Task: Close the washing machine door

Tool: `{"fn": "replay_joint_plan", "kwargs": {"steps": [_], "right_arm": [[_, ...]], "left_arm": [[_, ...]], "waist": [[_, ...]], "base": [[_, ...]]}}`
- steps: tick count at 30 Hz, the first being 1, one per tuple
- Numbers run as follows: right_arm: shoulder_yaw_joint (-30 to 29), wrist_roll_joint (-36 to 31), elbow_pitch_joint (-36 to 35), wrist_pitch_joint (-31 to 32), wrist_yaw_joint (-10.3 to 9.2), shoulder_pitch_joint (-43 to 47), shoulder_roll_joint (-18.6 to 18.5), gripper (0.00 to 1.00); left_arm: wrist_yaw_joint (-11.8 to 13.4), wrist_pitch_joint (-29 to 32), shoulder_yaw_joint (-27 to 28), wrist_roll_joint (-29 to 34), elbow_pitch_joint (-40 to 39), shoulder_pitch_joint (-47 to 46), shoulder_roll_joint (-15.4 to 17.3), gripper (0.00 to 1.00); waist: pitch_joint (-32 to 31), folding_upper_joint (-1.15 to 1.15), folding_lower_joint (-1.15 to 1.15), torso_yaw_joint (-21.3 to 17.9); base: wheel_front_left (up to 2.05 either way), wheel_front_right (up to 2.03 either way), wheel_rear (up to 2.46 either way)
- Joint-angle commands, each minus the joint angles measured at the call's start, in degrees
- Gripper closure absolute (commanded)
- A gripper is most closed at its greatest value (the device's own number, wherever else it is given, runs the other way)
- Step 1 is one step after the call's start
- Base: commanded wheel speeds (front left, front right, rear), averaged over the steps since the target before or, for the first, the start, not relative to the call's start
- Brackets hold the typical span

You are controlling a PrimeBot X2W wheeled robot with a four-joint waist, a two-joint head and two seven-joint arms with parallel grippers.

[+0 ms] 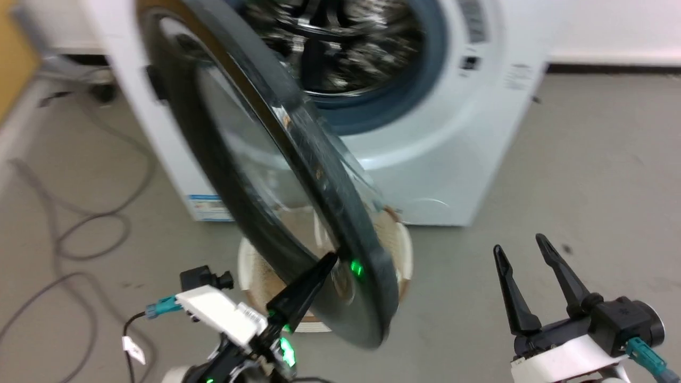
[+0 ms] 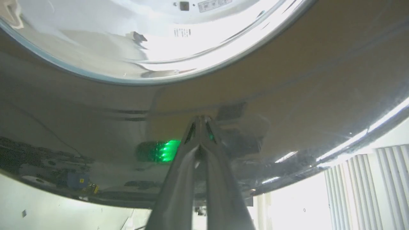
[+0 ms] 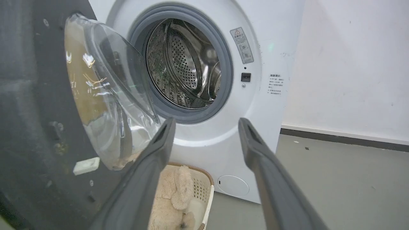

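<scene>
Out in front of the washing machine (image 1: pixel 452 149), the washing machine door (image 1: pixel 319 175) stands swung well away from the opening. Its clear bowl window bulges toward the steel drum (image 3: pixel 185 64) and the grey gasket (image 3: pixel 225 64). On the door's glossy outer face, the side turned away from the machine, the left gripper (image 1: pixel 329 259) rests its tips near the lower rim. Its two dark fingers are closed tight together and hold nothing, and a green light reflects in the black surface beside them. Farther from the machine's front, to the right of the door, the right gripper (image 1: pixel 518 244) hangs in the air, fingers spread wide, empty and touching nothing. At the machine's foot, beneath the door, sits a white basket (image 3: pixel 206 188) with a plush toy (image 3: pixel 172 195) inside. Grey cables (image 1: pixel 80 234) trail over the floor to the machine's left.
</scene>
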Motion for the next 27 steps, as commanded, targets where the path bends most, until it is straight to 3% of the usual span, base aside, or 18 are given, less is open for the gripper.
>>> {"fn": "replay_joint_plan", "kwargs": {"steps": [1, 14, 20, 27], "right_arm": [[0.01, 0.23, -0.33, -0.26, 0.05, -0.73, -0.20, 0.00], [1.10, 0.62, -0.58, -0.26, 0.05, -1.83, 0.93, 0.00], [2.08, 0.81, -0.32, -0.26, 0.05, -2.29, 1.51, 0.00], [2.52, 0.70, 0.10, -0.26, 0.05, -2.58, 1.92, 0.00]], "left_arm": [[-0.72, -1.30, -1.01, -0.74, 0.63, -1.41, -0.12, 1.00], [-7.45, -22.64, -6.33, -5.53, 12.16, -14.82, -0.12, 1.00], [-9.15, -29.66, -7.47, -6.90, 19.95, -23.09, -0.12, 1.00], [-10.82, -32.80, -8.66, -8.61, 27.81, -29.68, -0.12, 1.00]], "waist": [[2.31, 0.00, 0.00, -4.96], [6.17, 0.00, 0.00, -16.28], [6.94, 0.00, 0.00, -18.82], [7.09, 0.00, 0.00, -18.89]], "base": [[0.00, 0.00, 0.00], [0.00, 0.00, 0.00], [0.00, 0.00, 0.00], [0.00, 0.00, 0.00]]}}
